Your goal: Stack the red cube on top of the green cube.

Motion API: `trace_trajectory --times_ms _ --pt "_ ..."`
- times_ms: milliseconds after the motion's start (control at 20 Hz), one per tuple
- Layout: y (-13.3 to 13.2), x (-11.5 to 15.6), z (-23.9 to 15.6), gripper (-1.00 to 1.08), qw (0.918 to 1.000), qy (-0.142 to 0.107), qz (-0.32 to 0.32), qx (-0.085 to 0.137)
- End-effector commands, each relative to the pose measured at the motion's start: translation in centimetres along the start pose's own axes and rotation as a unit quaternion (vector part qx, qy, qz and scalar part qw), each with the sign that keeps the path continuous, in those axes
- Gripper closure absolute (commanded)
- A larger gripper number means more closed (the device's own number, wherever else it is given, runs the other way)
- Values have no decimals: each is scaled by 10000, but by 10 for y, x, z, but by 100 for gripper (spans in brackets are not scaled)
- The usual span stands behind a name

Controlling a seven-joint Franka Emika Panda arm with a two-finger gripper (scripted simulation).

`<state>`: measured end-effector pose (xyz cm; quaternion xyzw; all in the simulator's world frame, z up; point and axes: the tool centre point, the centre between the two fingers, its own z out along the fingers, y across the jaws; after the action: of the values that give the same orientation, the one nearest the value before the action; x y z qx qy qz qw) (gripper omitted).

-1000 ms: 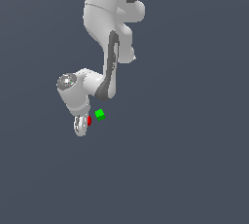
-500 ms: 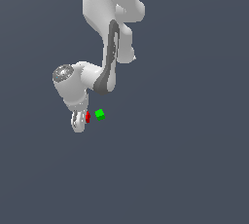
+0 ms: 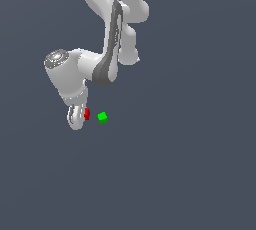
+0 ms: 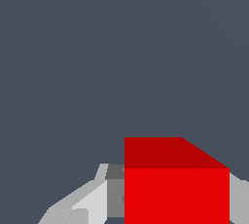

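Observation:
The red cube (image 3: 87,114) sits between the fingers of my white gripper (image 3: 81,116), which is shut on it. In the wrist view the red cube (image 4: 176,189) fills the space between the two grey fingers (image 4: 95,201), and the gripper (image 4: 170,208) holds it over the dark floor. The green cube (image 3: 102,118) rests on the floor just to the exterior view's right of the red cube, apart from it. The green cube does not show in the wrist view.
The white arm (image 3: 107,49) reaches down from the top of the exterior view. A plain dark grey floor (image 3: 190,164) lies all around the cubes.
The gripper with the red cube has moved up and a little to the exterior view's left. The green cube has not moved.

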<state>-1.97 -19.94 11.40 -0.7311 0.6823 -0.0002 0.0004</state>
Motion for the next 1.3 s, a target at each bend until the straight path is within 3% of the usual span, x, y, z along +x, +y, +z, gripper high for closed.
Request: trace_trajectory --times_ms 0,400,950,1250 --pt "0 0 -6 108 10000 1 -1 -5" --pt "4 -8 2 108 10000 2 -2 0" --pt "26 -55 40 108 10000 6 -5 -4" --pt "31 -68 51 108 10000 6 -5 -7"
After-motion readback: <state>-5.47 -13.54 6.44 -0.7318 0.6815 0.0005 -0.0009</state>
